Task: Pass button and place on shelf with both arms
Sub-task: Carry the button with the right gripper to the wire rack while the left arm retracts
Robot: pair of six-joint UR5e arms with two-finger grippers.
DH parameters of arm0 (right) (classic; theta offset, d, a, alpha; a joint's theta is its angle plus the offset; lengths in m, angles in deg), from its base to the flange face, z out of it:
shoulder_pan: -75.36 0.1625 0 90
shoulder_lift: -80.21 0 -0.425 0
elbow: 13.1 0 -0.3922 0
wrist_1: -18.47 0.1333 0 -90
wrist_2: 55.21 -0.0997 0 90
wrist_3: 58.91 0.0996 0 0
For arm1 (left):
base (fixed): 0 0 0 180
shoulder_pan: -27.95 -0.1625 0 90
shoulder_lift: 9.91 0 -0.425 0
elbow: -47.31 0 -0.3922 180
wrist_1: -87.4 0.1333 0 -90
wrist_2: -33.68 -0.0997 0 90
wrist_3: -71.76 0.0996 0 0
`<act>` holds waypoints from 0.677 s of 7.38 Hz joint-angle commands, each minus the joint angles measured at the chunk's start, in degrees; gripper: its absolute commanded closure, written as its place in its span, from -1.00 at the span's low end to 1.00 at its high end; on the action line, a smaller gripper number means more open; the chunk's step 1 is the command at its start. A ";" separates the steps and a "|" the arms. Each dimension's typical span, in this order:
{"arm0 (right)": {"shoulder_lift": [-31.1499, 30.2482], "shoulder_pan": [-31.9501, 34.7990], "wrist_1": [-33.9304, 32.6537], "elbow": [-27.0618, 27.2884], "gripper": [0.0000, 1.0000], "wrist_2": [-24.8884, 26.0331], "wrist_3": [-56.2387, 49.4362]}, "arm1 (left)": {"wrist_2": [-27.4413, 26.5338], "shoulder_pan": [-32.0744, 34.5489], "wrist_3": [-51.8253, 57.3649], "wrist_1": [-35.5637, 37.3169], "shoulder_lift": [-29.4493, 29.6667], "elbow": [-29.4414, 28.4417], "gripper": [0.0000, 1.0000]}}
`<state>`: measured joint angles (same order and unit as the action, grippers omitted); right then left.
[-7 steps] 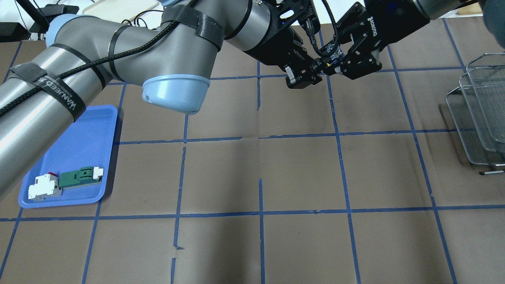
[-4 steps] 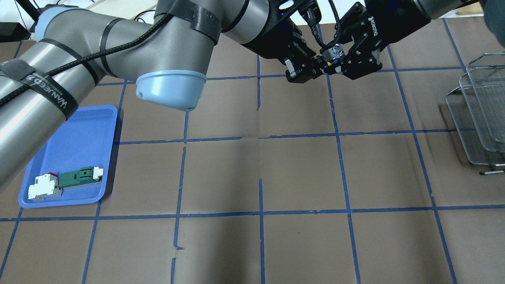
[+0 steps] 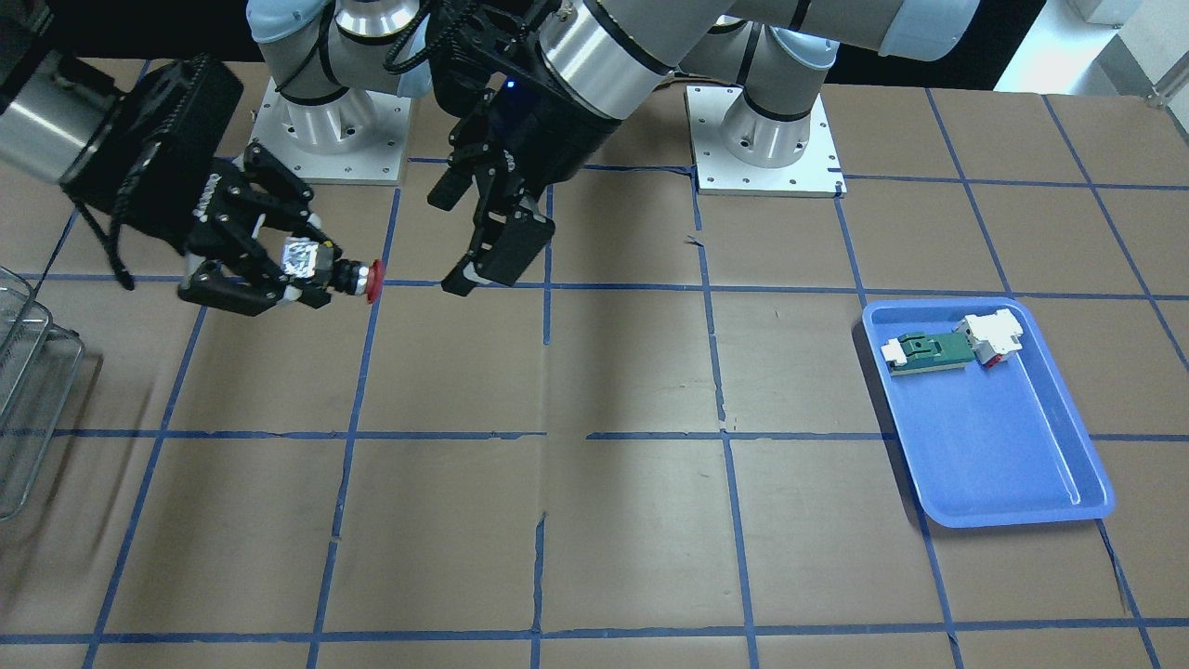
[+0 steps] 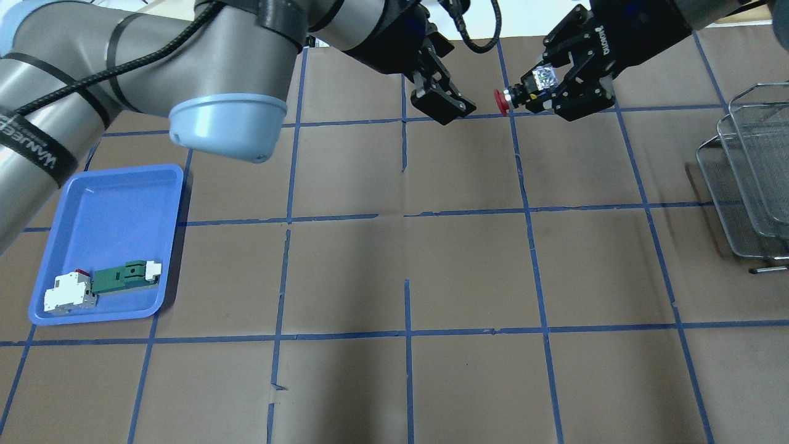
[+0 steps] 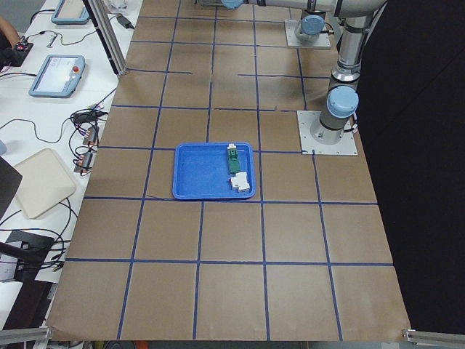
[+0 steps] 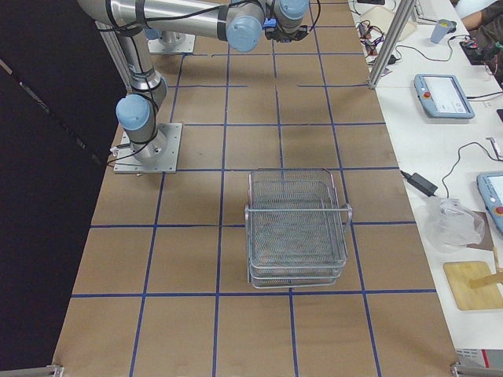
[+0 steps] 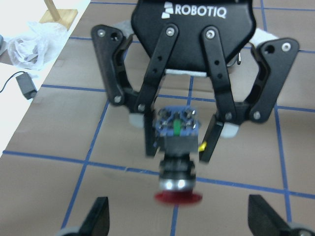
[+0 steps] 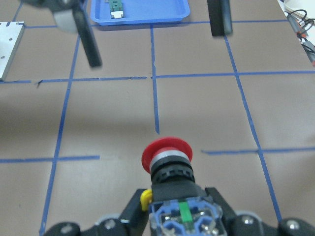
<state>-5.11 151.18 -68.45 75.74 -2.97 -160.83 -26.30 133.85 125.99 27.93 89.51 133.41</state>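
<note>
The button, with a red cap and black body, is held tilted, cap end down, above the table by its silvery-blue base in my shut right gripper. Its cap points at my left gripper, which is open, empty and a short gap away. The front view shows the button, the right gripper and the left gripper. The left wrist view shows the button clamped between the right gripper's fingers. The right wrist view shows the red cap. The shelf stands at the table's right edge.
A blue tray at the left holds a green and white connector block and a white block. The tray and shelf also show in the front view. The shelf has tiered baskets.
My left gripper has let go of the button, opened and drawn back to the left. The right gripper keeps the button and has shifted slightly right.
</note>
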 commanded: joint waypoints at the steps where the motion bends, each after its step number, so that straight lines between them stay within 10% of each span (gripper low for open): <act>1: 6.61 -13.44 -3.40 -1.98 1.00 7.83 -1.07 | -9.31 -4.54 -3.76 -9.46 -2.38 0.55 -1.00; 5: 14.63 -31.04 -13.24 -5.69 1.00 22.45 -3.70 | -18.81 -14.73 -18.28 -14.36 -4.84 7.31 -1.00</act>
<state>7.45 125.99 -78.07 69.99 16.94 -163.09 -41.28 122.18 110.62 14.77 86.08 138.90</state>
